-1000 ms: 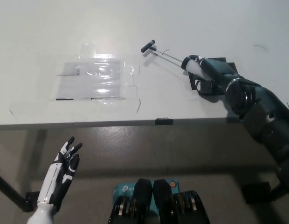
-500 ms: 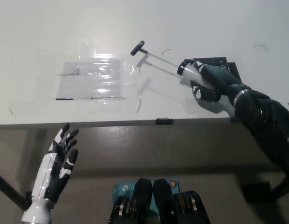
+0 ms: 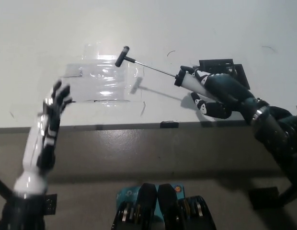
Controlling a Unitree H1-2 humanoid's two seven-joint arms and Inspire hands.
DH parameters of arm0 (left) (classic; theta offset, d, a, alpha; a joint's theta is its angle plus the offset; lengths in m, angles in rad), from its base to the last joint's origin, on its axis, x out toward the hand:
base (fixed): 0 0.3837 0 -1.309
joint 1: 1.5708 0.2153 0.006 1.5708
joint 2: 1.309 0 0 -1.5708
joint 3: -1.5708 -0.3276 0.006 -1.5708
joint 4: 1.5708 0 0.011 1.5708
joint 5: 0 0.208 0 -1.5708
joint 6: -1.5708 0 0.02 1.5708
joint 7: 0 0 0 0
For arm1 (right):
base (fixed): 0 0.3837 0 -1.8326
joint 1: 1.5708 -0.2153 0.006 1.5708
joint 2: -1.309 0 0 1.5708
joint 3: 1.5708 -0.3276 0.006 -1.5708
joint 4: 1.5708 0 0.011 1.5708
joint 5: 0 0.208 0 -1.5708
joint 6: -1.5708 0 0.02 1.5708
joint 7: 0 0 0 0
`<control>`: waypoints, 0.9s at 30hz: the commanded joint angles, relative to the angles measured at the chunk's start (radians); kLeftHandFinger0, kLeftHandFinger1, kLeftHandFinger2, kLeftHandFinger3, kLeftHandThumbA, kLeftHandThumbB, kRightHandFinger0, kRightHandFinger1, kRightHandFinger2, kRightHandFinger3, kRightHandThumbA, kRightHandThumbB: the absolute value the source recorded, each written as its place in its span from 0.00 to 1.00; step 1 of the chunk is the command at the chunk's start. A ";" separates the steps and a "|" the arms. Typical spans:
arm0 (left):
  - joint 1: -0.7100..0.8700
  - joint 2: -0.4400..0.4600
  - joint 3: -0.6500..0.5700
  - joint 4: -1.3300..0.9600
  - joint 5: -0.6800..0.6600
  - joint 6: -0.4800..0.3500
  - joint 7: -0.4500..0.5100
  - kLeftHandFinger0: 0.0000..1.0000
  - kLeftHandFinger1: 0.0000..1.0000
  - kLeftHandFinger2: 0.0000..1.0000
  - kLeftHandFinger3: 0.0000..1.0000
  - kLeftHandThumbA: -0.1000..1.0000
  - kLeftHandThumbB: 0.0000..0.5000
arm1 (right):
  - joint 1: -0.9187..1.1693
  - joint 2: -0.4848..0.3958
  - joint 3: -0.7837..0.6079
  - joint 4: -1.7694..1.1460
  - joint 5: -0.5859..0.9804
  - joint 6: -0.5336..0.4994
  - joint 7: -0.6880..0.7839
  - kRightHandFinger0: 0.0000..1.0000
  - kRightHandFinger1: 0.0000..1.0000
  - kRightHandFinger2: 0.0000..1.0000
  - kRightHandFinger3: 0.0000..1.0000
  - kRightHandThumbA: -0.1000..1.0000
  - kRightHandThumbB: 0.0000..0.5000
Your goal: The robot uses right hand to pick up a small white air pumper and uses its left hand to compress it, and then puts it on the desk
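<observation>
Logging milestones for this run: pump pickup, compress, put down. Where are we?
Pickup looks done: the right hand grips the white air pump by its barrel, above the desk, rod extended, T-handle out to the left. In hand: the open left hand is raised at the desk edge, short of the handle. Left: compressing, then setting it down.

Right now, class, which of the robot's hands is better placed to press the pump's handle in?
Left. The white left hand is open and raised, while the black right hand grips the small white air pump.
</observation>
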State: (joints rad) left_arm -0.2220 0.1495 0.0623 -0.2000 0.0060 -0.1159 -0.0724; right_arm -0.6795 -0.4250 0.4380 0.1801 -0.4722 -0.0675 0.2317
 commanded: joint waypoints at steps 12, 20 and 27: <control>-0.331 -0.004 0.033 0.130 -0.054 0.116 0.011 1.00 1.00 1.00 1.00 1.00 0.27 | 0.037 -0.108 -0.106 -0.418 0.041 0.098 0.198 0.07 0.52 0.86 0.92 0.00 0.36; -0.356 -0.042 0.001 0.127 -0.015 0.145 0.018 1.00 1.00 1.00 1.00 1.00 0.33 | 0.062 -0.106 -0.100 -0.512 0.001 0.130 0.257 0.05 0.52 0.86 0.91 0.00 0.36; -0.327 -0.065 -0.052 0.107 0.032 0.116 0.013 1.00 1.00 1.00 1.00 1.00 0.28 | 0.073 -0.096 -0.104 -0.521 -0.006 0.129 0.272 0.00 0.44 0.82 0.88 0.00 0.35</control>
State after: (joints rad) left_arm -0.5311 0.0874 0.0340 -0.0636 -0.0042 0.0157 -0.0715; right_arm -0.6000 -0.5099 0.3520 -0.3059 -0.4632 0.0504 0.4789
